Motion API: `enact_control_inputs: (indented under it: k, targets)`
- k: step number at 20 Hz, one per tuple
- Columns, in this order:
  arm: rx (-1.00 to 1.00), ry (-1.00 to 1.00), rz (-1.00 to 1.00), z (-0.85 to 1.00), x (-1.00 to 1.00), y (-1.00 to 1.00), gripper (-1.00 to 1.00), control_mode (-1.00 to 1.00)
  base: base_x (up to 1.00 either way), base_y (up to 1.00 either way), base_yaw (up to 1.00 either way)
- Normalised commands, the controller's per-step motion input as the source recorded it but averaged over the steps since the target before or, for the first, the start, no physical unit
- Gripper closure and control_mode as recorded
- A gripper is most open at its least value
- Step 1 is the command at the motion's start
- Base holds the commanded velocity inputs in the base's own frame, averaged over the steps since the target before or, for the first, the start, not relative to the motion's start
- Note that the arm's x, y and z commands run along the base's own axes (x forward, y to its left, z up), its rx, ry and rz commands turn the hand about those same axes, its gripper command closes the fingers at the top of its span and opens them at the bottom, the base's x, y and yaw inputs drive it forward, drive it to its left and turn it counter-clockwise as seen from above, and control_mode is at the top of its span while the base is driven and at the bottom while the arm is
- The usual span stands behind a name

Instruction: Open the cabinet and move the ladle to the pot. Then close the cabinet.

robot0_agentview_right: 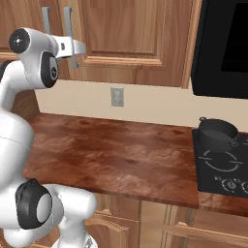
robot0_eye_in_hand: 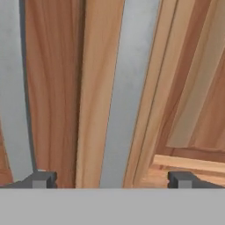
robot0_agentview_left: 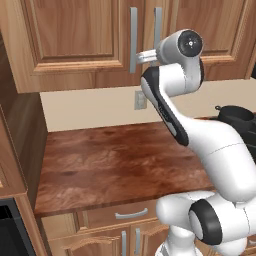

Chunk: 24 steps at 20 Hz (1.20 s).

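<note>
Tool (robot0_eye_in_hand: pixel 112 179) is fully open, holding nothing, up at the cabinet (robot0_agentview_left: pixel 75 45) doors, which are both closed; its fingertips (robot0_eye_in_hand: pixel 41 179) straddle the right door's grey bar handle (robot0_eye_in_hand: pixel 127 96), with the left door's handle (robot0_eye_in_hand: pixel 13 88) at the edge of the hand view. Pot (robot0_agentview_right: pixel 218 133) sits on the black cooktop (robot0_agentview_right: pixel 225 169) at the bench (robot0_agentview_right: pixel 116 155) right end, near its back edge. Ladle can't be seen with the doors shut.

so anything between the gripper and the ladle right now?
Yes. The cabinet doors are shut, so whatever is inside is hidden behind them. The open gripper is up at the door handles, with the right door's handle between its fingertips, not yet closed on it. The counter path to the pot looks clear.
</note>
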Motion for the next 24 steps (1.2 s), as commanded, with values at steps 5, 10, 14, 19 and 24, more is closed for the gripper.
enact_control_inputs:
  k: [5,10,14,19,24]
  targets:
    - [0.01,0.0,-0.02,0.04,0.33,-0.14,-1.0,-1.0,0.0,0.0,0.0]
    - [0.0,0.0,-0.04,0.0,0.34,-0.17,-1.0,-1.0,0.0,0.0,0.0]
    - [0.0,0.0,-0.04,0.0,0.36,-0.14,-1.0,-1.0,0.0,0.0,0.0]
    - [0.0,0.0,-0.05,0.0,0.33,-0.15,-1.0,-1.0,0.0,0.0,0.0]
    - [0.02,0.0,-0.04,0.0,0.31,-0.14,-1.0,-1.0,0.0,0.0,0.0]
